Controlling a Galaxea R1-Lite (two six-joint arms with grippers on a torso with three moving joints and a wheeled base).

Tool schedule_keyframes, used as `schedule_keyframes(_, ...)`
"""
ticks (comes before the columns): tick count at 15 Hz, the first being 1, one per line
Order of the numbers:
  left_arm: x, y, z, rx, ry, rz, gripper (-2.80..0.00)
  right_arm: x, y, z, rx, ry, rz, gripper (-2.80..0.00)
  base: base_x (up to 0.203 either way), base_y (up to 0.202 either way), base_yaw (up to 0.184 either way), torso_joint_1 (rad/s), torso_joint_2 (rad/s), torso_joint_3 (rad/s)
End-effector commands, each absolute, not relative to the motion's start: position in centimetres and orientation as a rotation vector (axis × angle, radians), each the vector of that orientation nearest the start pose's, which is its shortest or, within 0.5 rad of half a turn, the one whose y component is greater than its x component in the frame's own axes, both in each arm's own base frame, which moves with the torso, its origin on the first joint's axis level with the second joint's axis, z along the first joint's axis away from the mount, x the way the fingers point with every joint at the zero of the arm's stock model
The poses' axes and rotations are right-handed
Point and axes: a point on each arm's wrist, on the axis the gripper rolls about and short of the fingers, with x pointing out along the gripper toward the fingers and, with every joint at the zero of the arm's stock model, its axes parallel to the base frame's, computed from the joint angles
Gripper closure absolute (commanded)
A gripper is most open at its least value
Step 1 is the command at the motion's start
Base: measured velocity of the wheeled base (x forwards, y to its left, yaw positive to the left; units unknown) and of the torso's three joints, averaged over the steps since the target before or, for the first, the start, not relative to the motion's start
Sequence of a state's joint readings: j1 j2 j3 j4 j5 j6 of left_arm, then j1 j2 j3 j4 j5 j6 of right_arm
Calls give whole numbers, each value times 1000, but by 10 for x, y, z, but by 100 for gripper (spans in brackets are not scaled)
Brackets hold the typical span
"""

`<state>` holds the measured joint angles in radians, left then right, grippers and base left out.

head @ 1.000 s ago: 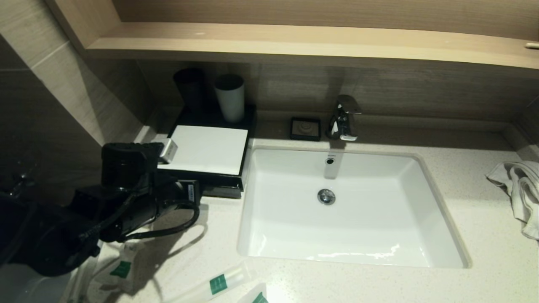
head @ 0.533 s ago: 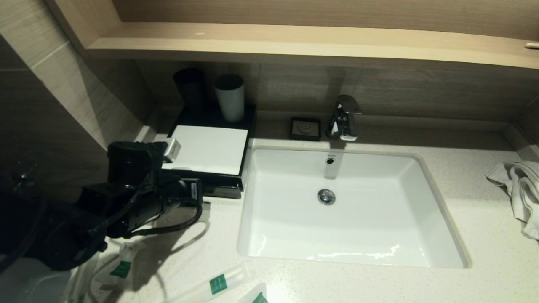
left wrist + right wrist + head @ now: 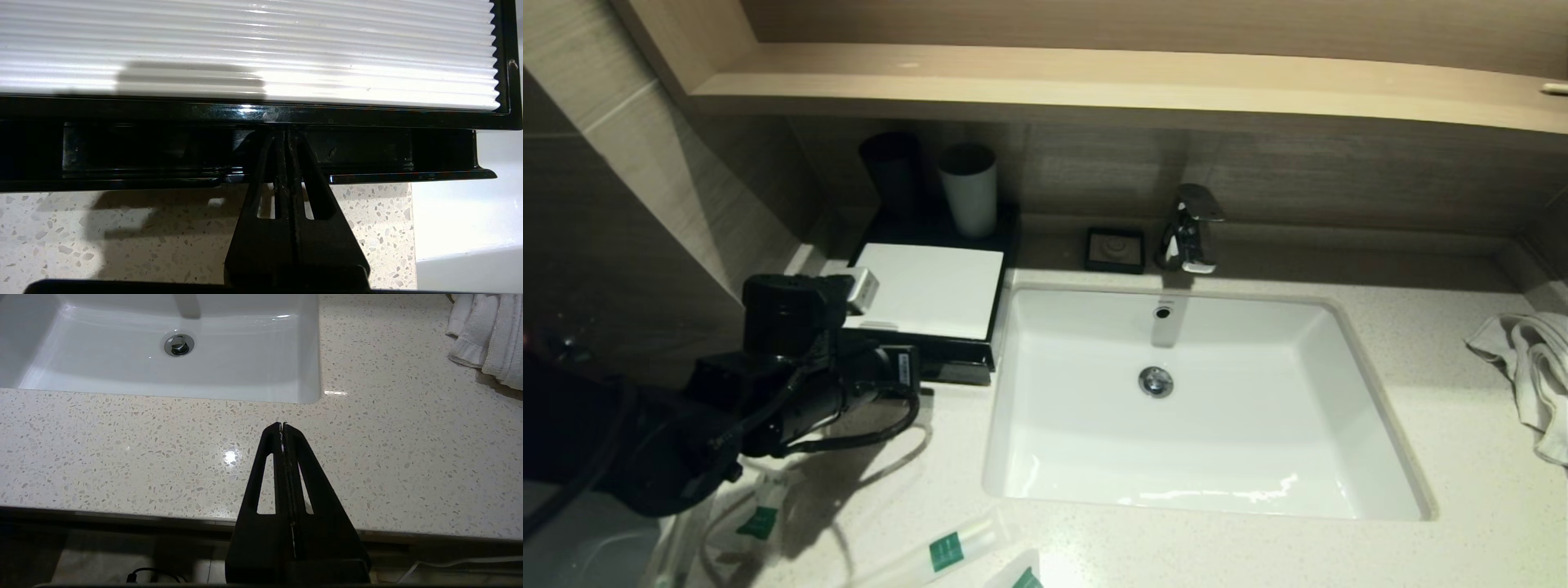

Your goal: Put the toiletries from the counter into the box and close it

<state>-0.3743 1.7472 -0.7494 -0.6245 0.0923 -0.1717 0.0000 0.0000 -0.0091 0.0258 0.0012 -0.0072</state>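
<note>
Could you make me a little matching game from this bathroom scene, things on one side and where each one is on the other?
Things:
1. left tool
2. right tool
3. towel
4. soap dish

Places:
A. beside the tap, behind the sink
B. tips shut, at the box's drawer front
C. bunched at the counter's far right
D. shut, hovering above the counter's front edge

Pairs: 1-B, 2-D, 3-C, 4-A

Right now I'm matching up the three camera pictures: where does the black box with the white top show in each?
Head view: the box sits left of the sink, behind the left pincer.
Left wrist view: the box fills the upper picture, the shut left pincer at its front.
Right wrist view: not in it.
Shared landmark: the sink.
</note>
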Motion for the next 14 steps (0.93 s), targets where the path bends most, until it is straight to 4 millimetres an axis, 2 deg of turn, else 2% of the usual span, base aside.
schedule_keyframes(1,288,-111,150,-84,385,-245,0,-24,0,75,-8,17,1,0,0,0,0,0,0,0)
schedule_keyframes(14,291,-112,150,-71,382,-248,0,-24,0,75,-8,17,2,0,0,0,0,0,0,0)
